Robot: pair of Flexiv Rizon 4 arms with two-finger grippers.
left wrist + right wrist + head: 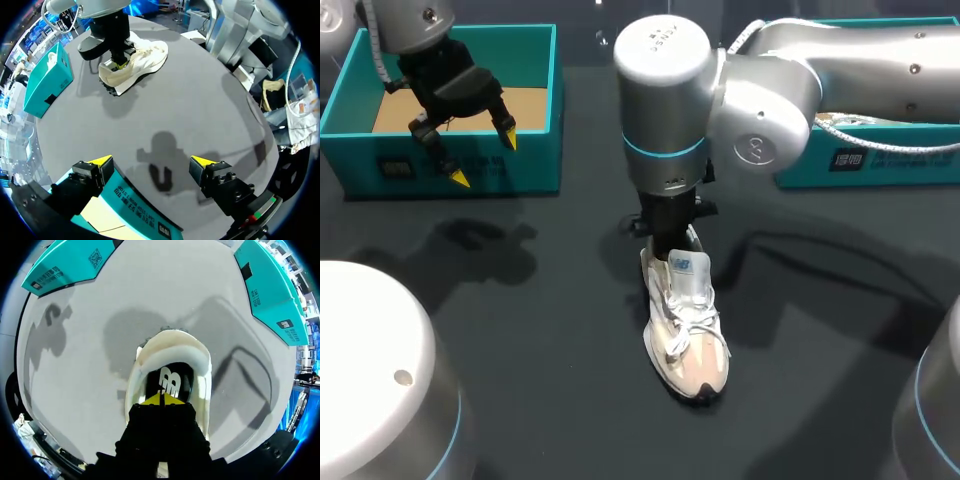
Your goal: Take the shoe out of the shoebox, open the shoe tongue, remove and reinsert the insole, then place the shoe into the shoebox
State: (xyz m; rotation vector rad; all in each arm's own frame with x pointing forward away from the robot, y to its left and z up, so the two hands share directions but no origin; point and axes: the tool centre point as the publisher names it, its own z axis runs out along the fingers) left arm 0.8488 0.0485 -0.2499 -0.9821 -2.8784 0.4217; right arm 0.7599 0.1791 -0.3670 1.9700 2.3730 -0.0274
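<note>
Head view first. I count one shoe [685, 320], two teal boxes and my two arms. The shoe lies on its sole on the dark table [520, 350] near the middle, outside both boxes. The open shoebox [535, 110] sits at the far left and the second teal box [800, 170] at the far right. My left gripper [484, 160] hangs over the shoebox's near wall with its two yellow tips spread apart and nothing between them. My right gripper [672, 240] points straight down into the shoe's heel opening, and its tips are hidden from here.

Left wrist view: my left gripper [150, 162] is spread wide and empty. The shoebox [135, 202] rim is just under it, partly beneath one finger. Well ahead across the table lies the one shoe [137, 62] with the right gripper [117, 50] standing in it. The second teal box [50, 82] is off to one side of that.

Right wrist view: the right gripper [162, 400] has its two yellow tips pressed together inside the shoe [172, 347], right at the black insole [171, 382]. I cannot tell whether they pinch its edge. Beyond the shoe both boxes show, the shoebox [65, 262] and the second teal box [270, 285], each well apart from it.
</note>
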